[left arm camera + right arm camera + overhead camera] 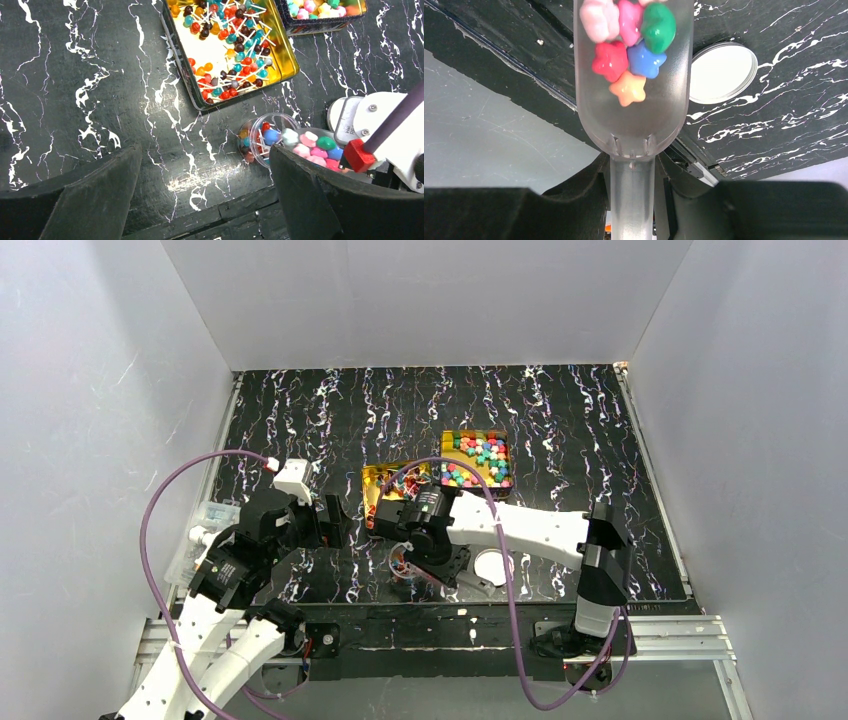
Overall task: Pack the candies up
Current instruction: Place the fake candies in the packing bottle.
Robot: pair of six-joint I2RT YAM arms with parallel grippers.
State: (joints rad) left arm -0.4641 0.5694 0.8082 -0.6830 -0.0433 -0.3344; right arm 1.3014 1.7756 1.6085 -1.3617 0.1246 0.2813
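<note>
My right gripper (633, 182) is shut on the handle of a clear plastic scoop (634, 115). The scoop holds several small star-like candies (629, 55) in pink, red, blue, green and orange. In the top view the right gripper (412, 530) holds the scoop just above a small clear jar (404, 566). The left wrist view shows the jar (257, 137) with lollipops and candies inside, and the scoop's candies (314, 147) at its rim. My left gripper (200, 195) is open and empty, left of the jar. More candies (478, 460) fill the far gold tin.
A gold tin of lollipops (230, 50) lies just behind the jar. The round white lid (492, 566) lies on the table to the right of the jar, also in the right wrist view (723, 72). A clear plastic container (200, 530) sits at the left edge.
</note>
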